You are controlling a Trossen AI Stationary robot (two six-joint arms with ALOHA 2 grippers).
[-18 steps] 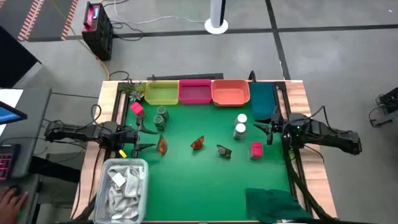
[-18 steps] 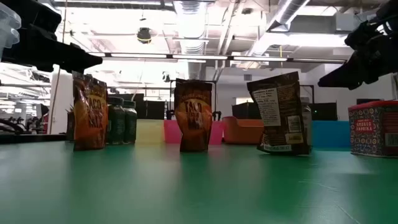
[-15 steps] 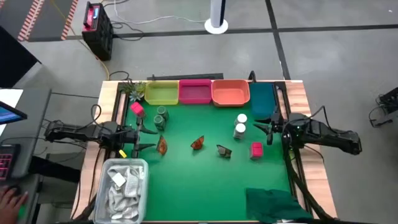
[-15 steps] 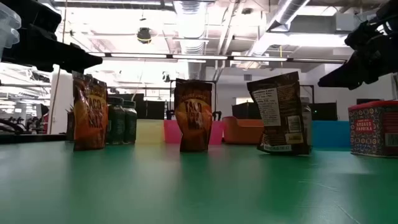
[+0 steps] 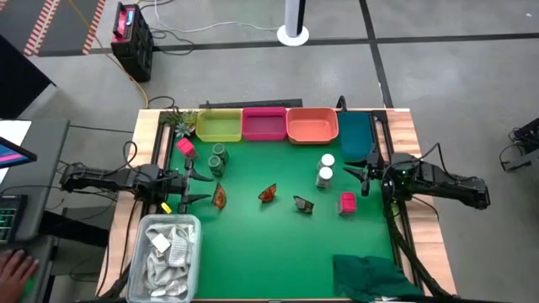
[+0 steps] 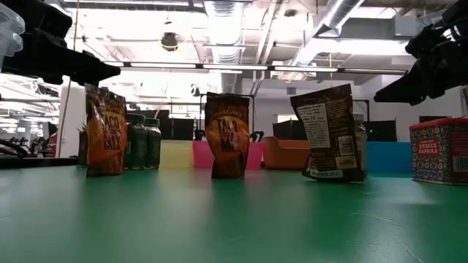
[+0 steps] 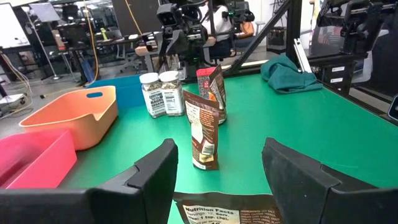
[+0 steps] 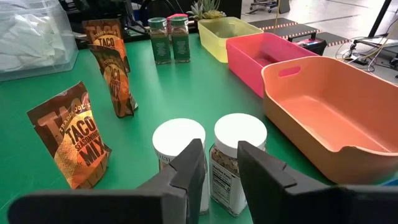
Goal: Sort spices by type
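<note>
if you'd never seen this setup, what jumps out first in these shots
Probably the row of bright trays along the far edge of the green table: yellow tray, pink tray, orange tray and teal tray. Next, the three taco seasoning packets standing mid-table, with the white-capped jars together right in front of the right gripper. The left gripper sits open at the opposite side, near one packet.

The high view looks straight down on the whole green mat [image 5: 278,227]. The low view looks level across it. Both wrist views face inward, sharing the white-capped jars [image 8: 208,155], probably closest to the right one.
</note>
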